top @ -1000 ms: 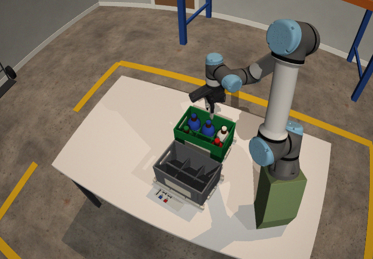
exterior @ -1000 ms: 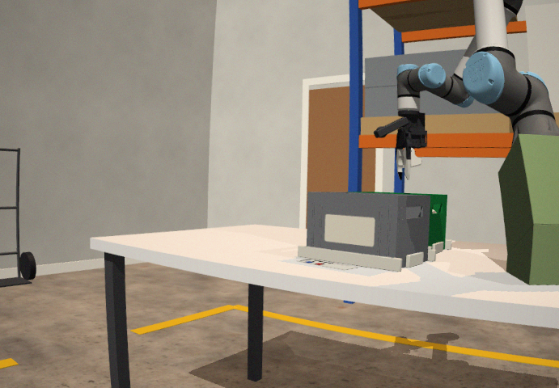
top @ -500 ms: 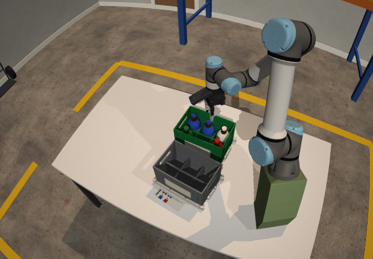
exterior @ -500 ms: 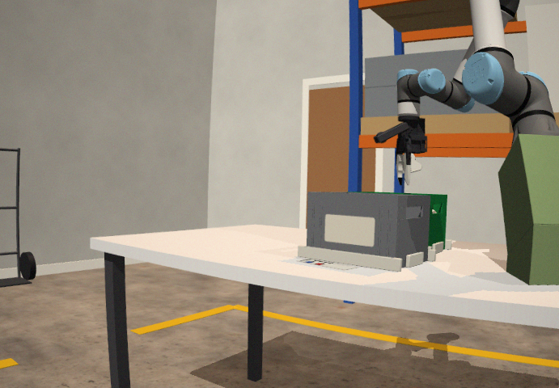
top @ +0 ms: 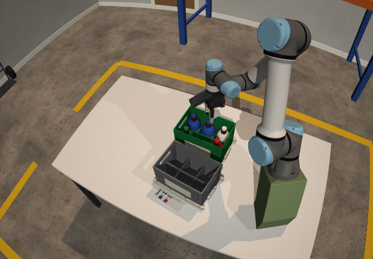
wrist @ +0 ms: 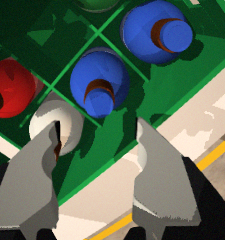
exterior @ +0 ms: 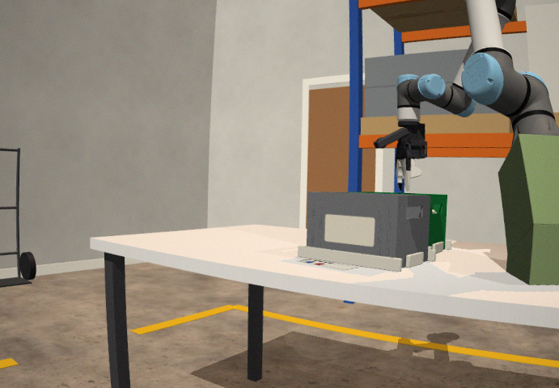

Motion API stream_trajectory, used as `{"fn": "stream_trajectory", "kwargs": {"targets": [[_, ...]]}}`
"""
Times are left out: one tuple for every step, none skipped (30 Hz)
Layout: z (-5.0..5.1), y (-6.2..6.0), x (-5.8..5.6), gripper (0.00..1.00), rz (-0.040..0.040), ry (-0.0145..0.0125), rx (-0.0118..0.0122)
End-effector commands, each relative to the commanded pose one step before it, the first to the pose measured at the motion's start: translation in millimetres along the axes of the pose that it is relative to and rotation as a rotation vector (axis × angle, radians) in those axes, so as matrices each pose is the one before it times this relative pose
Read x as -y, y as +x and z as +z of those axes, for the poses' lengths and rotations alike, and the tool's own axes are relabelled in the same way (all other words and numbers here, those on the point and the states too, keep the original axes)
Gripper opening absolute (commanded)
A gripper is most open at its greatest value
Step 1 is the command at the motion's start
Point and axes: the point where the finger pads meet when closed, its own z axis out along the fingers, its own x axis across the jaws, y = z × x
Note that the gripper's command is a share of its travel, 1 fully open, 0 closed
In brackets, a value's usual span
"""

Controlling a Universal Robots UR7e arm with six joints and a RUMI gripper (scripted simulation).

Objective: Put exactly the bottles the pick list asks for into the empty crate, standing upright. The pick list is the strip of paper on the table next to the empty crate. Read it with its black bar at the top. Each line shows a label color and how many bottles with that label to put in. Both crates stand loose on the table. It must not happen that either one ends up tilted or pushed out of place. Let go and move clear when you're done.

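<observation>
The green crate (top: 178,134) (exterior: 439,233) (wrist: 112,162) holds upright bottles: a blue-label bottle (top: 194,123) (wrist: 134,37) in the far left compartment, another blue-label bottle (top: 208,130) (wrist: 97,67) far middle, a white one (top: 222,136) (wrist: 42,120) far right, a green one (top: 186,128) (wrist: 96,4) near left, a red one (top: 217,142) (wrist: 17,85) near right. The grey crate (top: 159,174) (exterior: 314,233) is empty. The pick list (top: 174,203) shows a blue and a red square; its counts are unreadable. My gripper (top: 211,119) (exterior: 404,187) (wrist: 97,120) is partly open and empty, above the far-middle blue bottle's outer side.
Low pale guide strips (top: 178,195) (exterior: 349,257) stand on the white table (top: 101,137) (exterior: 188,246) around the grey crate. The green crate is directly behind the grey one. The arm's green pedestal (top: 281,201) (exterior: 554,205) stands to the right of both crates.
</observation>
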Motion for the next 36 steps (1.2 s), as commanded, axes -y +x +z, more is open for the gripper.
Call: {"fn": "stream_trajectory", "kwargs": {"targets": [[10.06,-0.64,-0.51,0.38,0.00069,0.00031,0.00016],[1.33,0.00,0.00,0.38,0.00000,0.00001,0.00000],[1.33,0.00,0.00,0.38,0.00000,0.00000,0.00000],[1.33,0.00,0.00,0.38,0.00000,0.00000,0.00000],[1.33,0.00,0.00,0.38,0.00000,0.00000,0.00000],[0.00,0.00,0.00,0.38,0.00000,0.00000,0.00000],[0.00,0.00,0.00,0.38,0.00000,0.00000,0.00000],[1.34,0.01,-0.05,0.38,0.00000,-0.00017,-0.00003],[1.33,0.00,0.00,0.38,0.00000,0.00002,0.00000],[1.33,0.00,0.01,0.38,0.00000,0.00002,0.00000],[1.33,0.00,0.01,0.38,0.00000,0.00003,0.00001],[1.33,0.00,0.01,0.38,0.00000,0.00002,0.00000],[1.33,0.00,0.00,0.38,0.00000,0.00002,0.00000],[1.33,0.00,0.00,0.38,0.00000,0.00002,0.00000],[1.33,0.00,0.00,0.38,0.00000,0.00001,0.00000],[1.33,0.00,0.00,0.38,0.00000,0.00001,0.00000],[1.33,0.00,0.00,0.38,0.00000,0.00001,0.00000],[1.33,0.00,0.00,0.38,0.00000,0.00001,0.00000],[1.33,0.00,0.00,0.38,0.00000,0.00001,0.00000],[1.33,0.00,0.00,0.38,0.00000,0.00000,0.00000],[1.33,0.00,0.00,0.38,0.00000,0.00000,0.00000],[1.32,0.02,0.00,0.38,0.00001,0.00001,-0.00003],[0.00,0.00,0.00,0.38,0.00000,0.00000,0.00000],[0.00,0.00,0.00,0.38,0.00000,0.00000,0.00000],[1.10,0.72,0.02,0.38,0.00024,0.00002,-0.00105],[1.32,0.02,0.01,0.38,0.00001,0.00002,-0.00002],[1.34,-0.03,0.00,0.38,-0.00001,0.00002,0.00005],[1.36,-0.09,0.00,0.38,-0.00003,0.00000,0.00014],[1.37,-0.14,-0.01,0.38,-0.00005,-0.00001,0.00020],[1.38,-0.15,-0.01,0.38,-0.00005,-0.00002,0.00022],[1.37,-0.12,-0.01,0.38,-0.00004,-0.00001,0.00017],[0.66,0.04,-0.01,0.38,0.00001,-0.00002,-0.00006],[-0.06,0.20,0.00,0.38,0.00006,-0.00003,-0.00029],[-0.07,0.24,0.00,0.38,0.00008,-0.00002,-0.00035],[-0.09,0.23,0.05,0.38,0.00001,0.00003,-0.00037],[-0.13,0.15,0.21,0.38,-0.00019,0.00020,-0.00037]]}}
